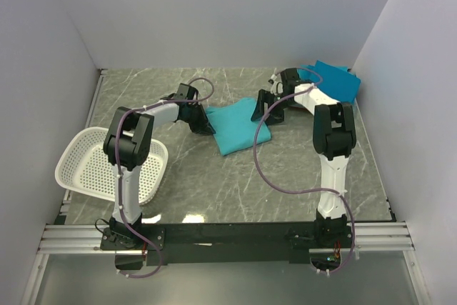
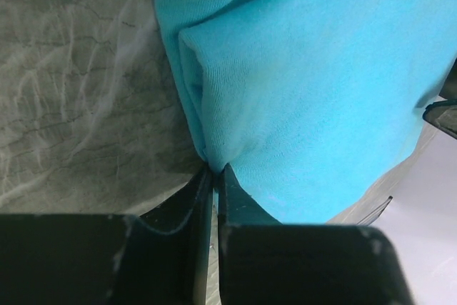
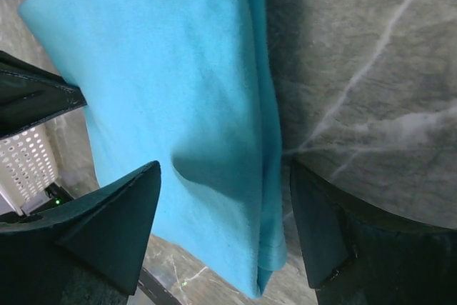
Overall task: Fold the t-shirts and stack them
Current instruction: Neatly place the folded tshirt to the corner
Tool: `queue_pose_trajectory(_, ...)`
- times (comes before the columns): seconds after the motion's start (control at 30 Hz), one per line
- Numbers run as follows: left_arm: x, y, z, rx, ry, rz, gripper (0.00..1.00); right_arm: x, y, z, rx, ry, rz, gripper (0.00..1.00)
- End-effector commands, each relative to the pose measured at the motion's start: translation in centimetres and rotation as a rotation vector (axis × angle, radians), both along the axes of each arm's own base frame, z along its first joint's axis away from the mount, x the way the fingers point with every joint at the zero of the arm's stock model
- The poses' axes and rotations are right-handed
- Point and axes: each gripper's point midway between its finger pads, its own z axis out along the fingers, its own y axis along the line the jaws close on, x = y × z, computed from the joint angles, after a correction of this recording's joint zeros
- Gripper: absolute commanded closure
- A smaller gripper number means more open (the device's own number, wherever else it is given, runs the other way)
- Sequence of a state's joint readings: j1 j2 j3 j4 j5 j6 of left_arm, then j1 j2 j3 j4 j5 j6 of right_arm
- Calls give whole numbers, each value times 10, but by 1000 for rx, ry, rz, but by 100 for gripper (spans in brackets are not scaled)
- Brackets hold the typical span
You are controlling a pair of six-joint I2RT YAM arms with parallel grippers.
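The teal t-shirt (image 1: pixel 239 128) lies partly folded near the middle of the marble-patterned table (image 1: pixel 235 191). A second folded teal shirt (image 1: pixel 337 78) rests well apart in the far right corner. The left gripper (image 2: pixel 214 175) is clenched to a thin slit on the shirt's left folded edge, and the cloth puckers toward its tips, so the edge reads as pinched. The right gripper (image 3: pixel 221 230) is released: its fingers (image 3: pixel 107 237) stand wide apart, straddling the shirt's right hem without gripping it. The step in hand is judged to be the right gripper taking over the folded shirt to carry it to the stack. To do it well, bring the right jaws down over all layers of the hem before closing, so that no lower layer is left on the table. Match the depth of the left pinch, then lift with the right gripper alone once the left has let go, keeping the cloth taut enough to prevent a skewed crease. A shallow pinch on the right could slip under tension. Only the top view gives the layout: shirt, corner shirt, and the white basket (image 1: pixel 89 169) at the near left. Only the left wrist view shows the pucker at the pinch. Only the right wrist view shows the open gap around the hem and the layered edge.
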State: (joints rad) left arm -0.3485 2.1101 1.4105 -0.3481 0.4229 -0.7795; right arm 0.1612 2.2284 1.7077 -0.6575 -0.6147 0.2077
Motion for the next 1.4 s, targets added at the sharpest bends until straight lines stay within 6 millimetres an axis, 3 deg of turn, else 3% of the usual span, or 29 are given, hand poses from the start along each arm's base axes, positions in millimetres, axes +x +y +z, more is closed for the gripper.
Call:
queue_pose_trajectory(0.0, -33, 21, -56, 138, 136, -7, 91, -12, 13, -22, -2, 34, 41, 21)
queue_pose_trajectory(0.33, -39, 17, -56, 114, 138, -19, 91, -39, 61, -37, 1, 63, 116, 28)
queue_pose_trajectory(0.43, -40, 15, -54, 107, 131, -27, 89, -37, 66, -37, -27, 50, 108, 42)
queue_pose_trajectory(0.5, -40, 13, -52, 96, 126, -33, 83, -33, 64, -34, -50, 35, 92, 58)
queue_pose_trajectory(0.53, -39, 12, -47, 92, 117, -35, 80, -30, 61, -32, -62, 23, 86, 73)
queue_pose_trajectory(0.63, -31, 13, -32, 89, 82, -27, 56, -21, 53, -17, -116, -29, 67, 100)
queue_pose_trajectory(0.67, -27, 12, -24, 90, 66, -25, 44, -16, 48, -9, -139, -54, 55, 100)
queue_pose_trajectory(0.83, 0, 21, 27, 56, -48, 22, 27, 1, 26, 30, -213, -135, 23, 100)
queue_pose_trajectory(0.87, 3, 22, 34, 47, -64, 32, 16, 3, 21, 42, -224, -160, 17, 100)
queue_pose_trajectory(0.9, 9, 27, 42, 37, -87, 48, 13, 6, 13, 50, -260, -177, 17, 100)
queue_pose_trajectory(0.93, 12, 28, 54, 26, -113, 56, 11, 9, 5, 56, -281, -189, 8, 100)
queue_pose_trajectory(0.97, 14, 30, 59, 18, -120, 62, 10, 15, 1, 71, -295, -228, 3, 100)
queue_pose_trajectory(1.07, 20, 32, 69, 3, -141, 66, 10, 21, -23, 91, -412, -258, 2, 100)
queue_pose_trajectory(1.37, 13, 32, 53, -7, -102, 48, 10, 60, -87, 137, -677, -375, -123, 100)
